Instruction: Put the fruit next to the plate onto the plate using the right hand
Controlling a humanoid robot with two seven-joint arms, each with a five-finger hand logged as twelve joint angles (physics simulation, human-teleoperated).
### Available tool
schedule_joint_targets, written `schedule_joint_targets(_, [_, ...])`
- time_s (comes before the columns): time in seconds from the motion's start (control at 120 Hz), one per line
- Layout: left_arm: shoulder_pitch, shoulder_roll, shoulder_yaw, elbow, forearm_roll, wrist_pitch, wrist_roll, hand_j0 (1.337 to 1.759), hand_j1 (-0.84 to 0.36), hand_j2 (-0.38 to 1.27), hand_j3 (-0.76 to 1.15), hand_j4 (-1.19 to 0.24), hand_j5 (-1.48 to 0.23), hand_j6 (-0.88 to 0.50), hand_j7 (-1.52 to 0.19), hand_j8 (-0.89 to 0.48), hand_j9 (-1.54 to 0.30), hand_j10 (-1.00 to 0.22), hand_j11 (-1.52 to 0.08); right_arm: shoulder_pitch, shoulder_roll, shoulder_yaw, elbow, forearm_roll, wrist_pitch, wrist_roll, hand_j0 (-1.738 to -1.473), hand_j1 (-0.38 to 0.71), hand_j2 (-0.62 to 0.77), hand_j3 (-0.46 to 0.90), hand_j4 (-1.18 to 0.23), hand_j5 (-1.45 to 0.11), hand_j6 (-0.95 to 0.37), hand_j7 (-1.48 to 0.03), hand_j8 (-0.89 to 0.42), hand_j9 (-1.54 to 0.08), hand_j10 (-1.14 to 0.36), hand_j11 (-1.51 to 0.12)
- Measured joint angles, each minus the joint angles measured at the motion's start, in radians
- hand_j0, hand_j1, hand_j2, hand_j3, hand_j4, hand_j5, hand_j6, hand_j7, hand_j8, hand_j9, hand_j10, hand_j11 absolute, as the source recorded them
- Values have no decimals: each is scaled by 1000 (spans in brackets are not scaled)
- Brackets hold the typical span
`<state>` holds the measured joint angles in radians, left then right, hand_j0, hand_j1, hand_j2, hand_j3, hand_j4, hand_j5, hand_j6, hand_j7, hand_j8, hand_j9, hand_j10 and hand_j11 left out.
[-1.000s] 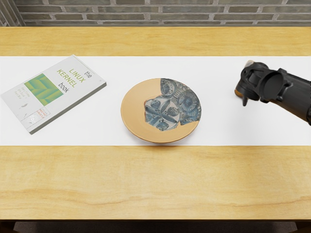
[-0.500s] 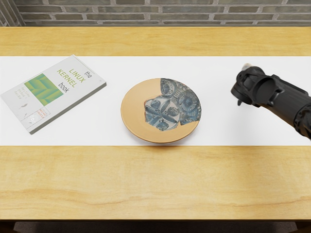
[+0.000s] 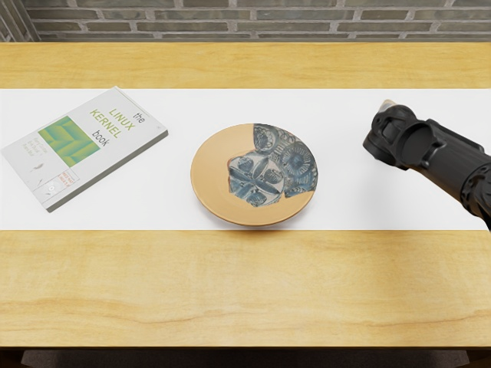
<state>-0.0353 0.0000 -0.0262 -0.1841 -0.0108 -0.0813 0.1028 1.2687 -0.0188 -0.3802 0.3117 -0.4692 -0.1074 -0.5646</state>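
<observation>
Fruit [image 3: 388, 103]: only a small pale-tan sliver in sight, poking out at the upper edge of the right hand [image 3: 393, 138]. Rest of it hidden under the hand; kind of fruit impossible to tell. Lies on the white strip [image 3: 345, 203] that runs across the table [image 3: 245, 291], well to the right of the plate [image 3: 209, 175], not on it.

Right hand: dark and bulky, set over the fruit near the right end of the strip. Reaches in on a black arm [image 3: 456, 165] from the right edge of the picture, slanting up and to the left. Cannot tell whether closed on the fruit or merely covering it.

Plate: round, orange-brown, with a blue-grey patterned patch across its upper right part. Sits at the middle of the white strip, with a wide band of bare white between its right rim and the hand.

Book [image 3: 84, 146]: white cover with a green patch, titled "the LINUX KERNEL book". Lies flat and turned at an angle on the left end of the strip, well apart from the plate.

Behind the table's far edge, a brick wall [image 3: 245, 19].
</observation>
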Motion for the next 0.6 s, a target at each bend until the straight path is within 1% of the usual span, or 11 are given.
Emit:
schedule_joint_targets(0.375, [0,0,0,0,0,0,0,1658,349,0,0,0,0,0,0,0,0,0,0,-4,-2,-3,0,1,4,5,-1658,87,-71,0,-367,-474,-368,-474,-367,-474,-367,-474])
schedule_joint_targets(0.6, [0,0,0,0,0,0,0,1658,349,0,0,0,0,0,0,0,0,0,0,-10,0,-3,-18,1,7,6,-1658,96,-72,0,-374,-484,-376,-484,-375,-484,-374,-484])
